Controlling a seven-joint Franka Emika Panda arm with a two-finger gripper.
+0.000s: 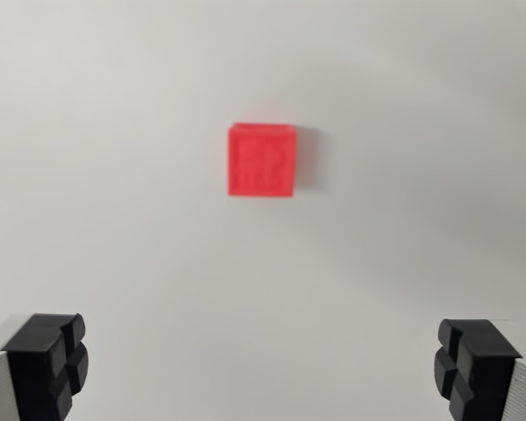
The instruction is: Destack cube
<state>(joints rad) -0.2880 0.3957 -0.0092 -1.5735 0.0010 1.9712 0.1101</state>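
A red cube point(261, 160) was seen resting on the white worktop point(114, 219), slightly blurred, far from the end effector point(261, 368) and near the view's centre. The black fingertips point(48, 364) were spread wide apart, nothing held between them.

A red cube point(261, 160) sat on the plain white desk point(114, 193), a little above the middle of the wrist view, slightly blurred, with a faint shadow on its right. The tool point(261, 368) hung wide apart, its black fingertips point(53, 360) in the lower corners, holding nothing.
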